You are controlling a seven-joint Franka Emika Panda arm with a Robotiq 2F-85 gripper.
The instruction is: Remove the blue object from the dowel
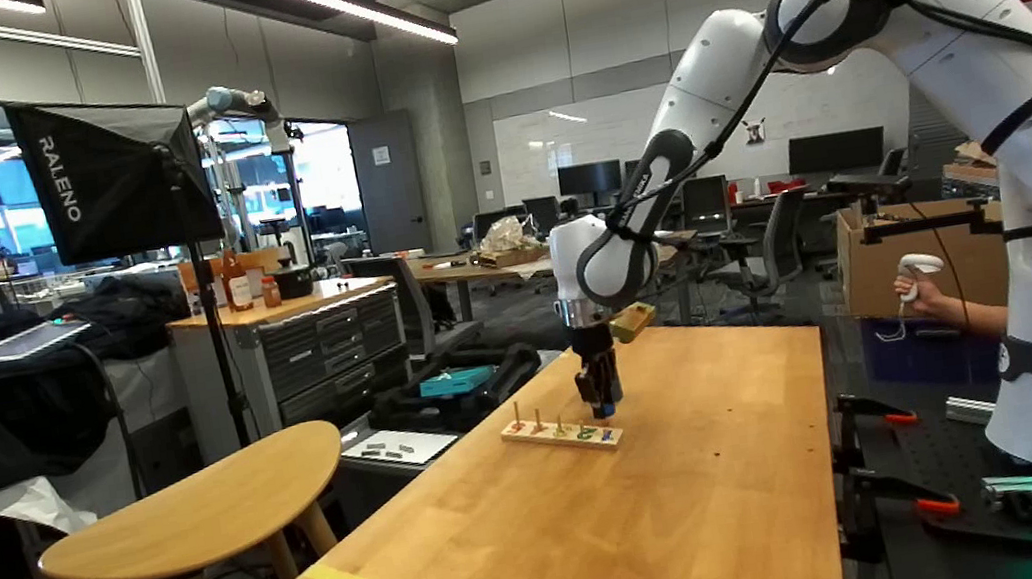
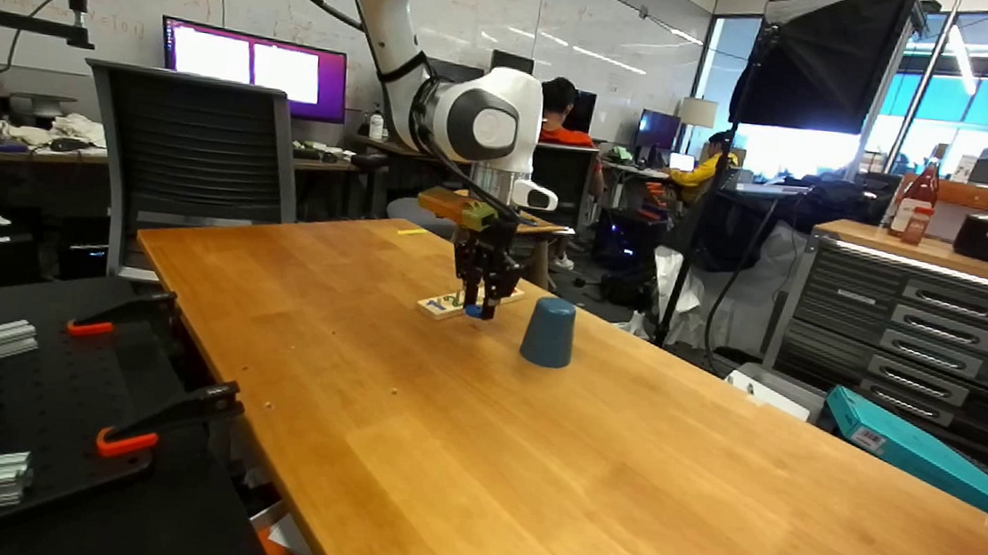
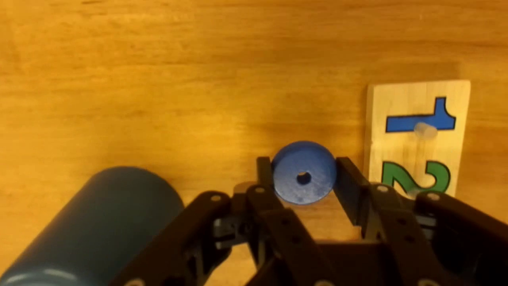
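Note:
My gripper (image 3: 304, 171) is shut on a small blue disc-like piece with a hole in its middle, the blue object (image 3: 303, 182). It also shows between the fingertips in both exterior views (image 1: 604, 410) (image 2: 474, 311). The blue object is off the pegs, beside the pale wooden base (image 3: 397, 147), with a gap between them in the wrist view. The dowel (image 3: 426, 131) stands bare on the base's blue number 1. The base also shows in both exterior views (image 1: 549, 435) (image 2: 438, 307). How high the blue object is above the table is hard to tell.
A blue-grey upturned cup (image 2: 548, 334) stands on the wooden table (image 2: 620, 467) near the gripper, opposite the base; it fills the lower left of the wrist view (image 3: 99, 222). Several other bare pegs (image 1: 537, 420) stand on the base. A stool (image 1: 193, 506) stands beside the table.

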